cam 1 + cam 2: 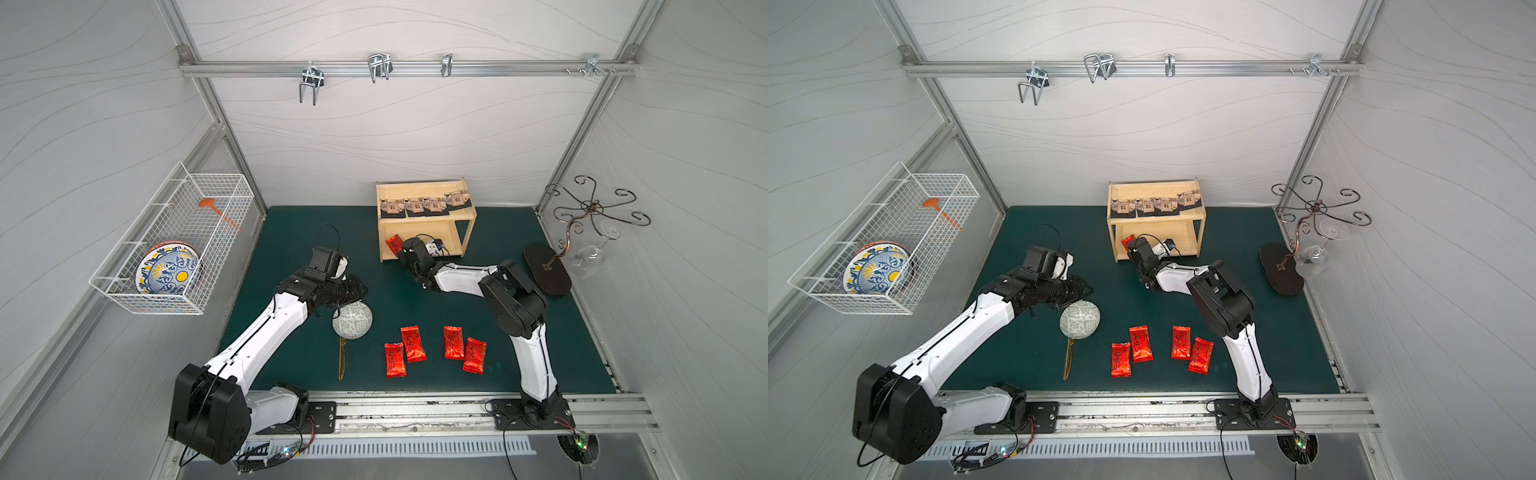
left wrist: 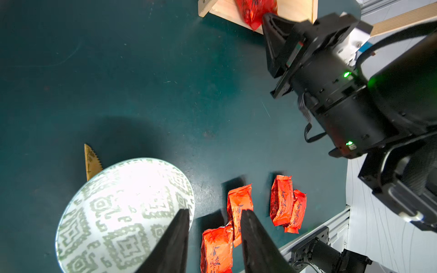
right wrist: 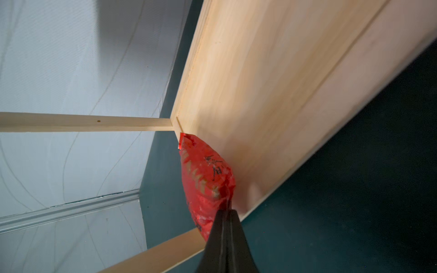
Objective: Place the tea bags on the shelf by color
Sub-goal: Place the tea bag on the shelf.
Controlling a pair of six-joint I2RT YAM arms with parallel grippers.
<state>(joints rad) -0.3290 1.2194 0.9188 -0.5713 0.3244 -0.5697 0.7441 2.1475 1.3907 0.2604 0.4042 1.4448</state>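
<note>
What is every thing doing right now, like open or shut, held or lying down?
right gripper: shut on a red sachet, at the shelf's lower tier.
left gripper: open, empty, above the mat.
four red tea bags: lying loose on the mat.
four beige packets: in a row on the shelf's top.
wine glass: hanging bowl-down from the stand.

Jaws pinch red tea bag [image 3: 205, 175] at shelf [image 3: 260, 94].

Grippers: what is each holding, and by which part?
Right gripper pinches a red tea bag by one end seam. Left gripper is open, holding nothing.
</note>
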